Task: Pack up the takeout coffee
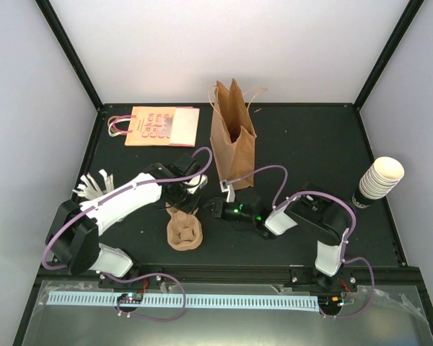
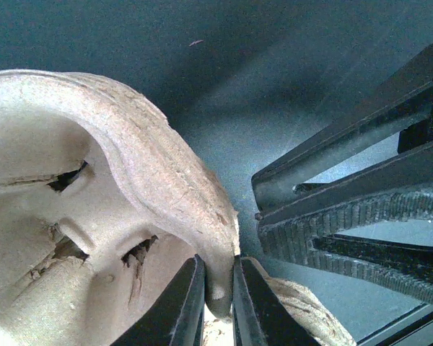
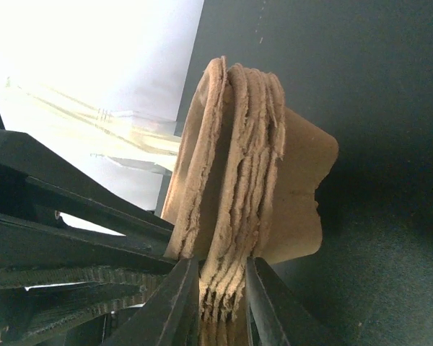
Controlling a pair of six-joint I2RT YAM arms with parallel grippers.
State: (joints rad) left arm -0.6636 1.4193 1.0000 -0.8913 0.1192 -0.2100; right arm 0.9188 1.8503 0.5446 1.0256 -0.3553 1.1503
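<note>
No lidded takeout coffee cup shows in any view. A stack of brown moulded pulp cup trays (image 1: 184, 232) lies at the front middle of the table. My left gripper (image 1: 182, 207) is shut on the rim of the top tray (image 2: 130, 180), its fingers (image 2: 184, 303) pinching the edge. My right gripper (image 1: 215, 209) is slightly open just short of the edges of several lower trays (image 3: 238, 216), reaching in from the right. Each gripper shows in the other's wrist view: the right one (image 2: 346, 216) and the left one (image 3: 58, 238). The brown paper bag (image 1: 233, 140) stands open behind them.
A nested stack of lidless cream cups (image 1: 381, 176) lies at the right edge with something dark at its base. A flat pink-and-orange bag (image 1: 159, 126) lies at the back left. White paper strips (image 1: 94, 186) lie by the left arm.
</note>
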